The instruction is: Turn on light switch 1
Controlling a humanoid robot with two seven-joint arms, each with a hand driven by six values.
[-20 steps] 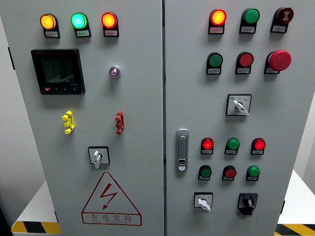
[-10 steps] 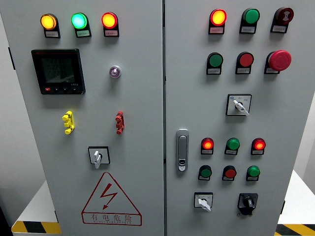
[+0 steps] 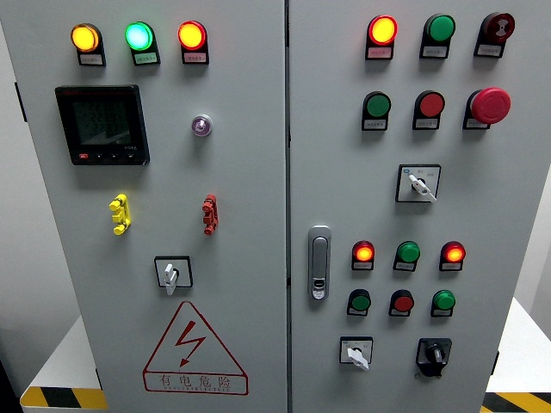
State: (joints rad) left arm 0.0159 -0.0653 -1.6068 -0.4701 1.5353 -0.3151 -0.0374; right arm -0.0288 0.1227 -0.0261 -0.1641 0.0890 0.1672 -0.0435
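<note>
No switch is marked "1", so I cannot tell which it is. Four rotary switches show: one on the left door (image 3: pixel 172 274) and three on the right door (image 3: pixel 417 183). Six lamps (image 3: pixel 191 35) glow. Neither hand shows, so their state cannot be told.

Grey control cabinet (image 3: pixel 250 172) bearing a digital meter (image 3: pixel 102 125), a red mushroom stop button (image 3: pixel 490 105), a door latch (image 3: pixel 319 262) and a triangular high-voltage warning label (image 3: pixel 193 351).
</note>
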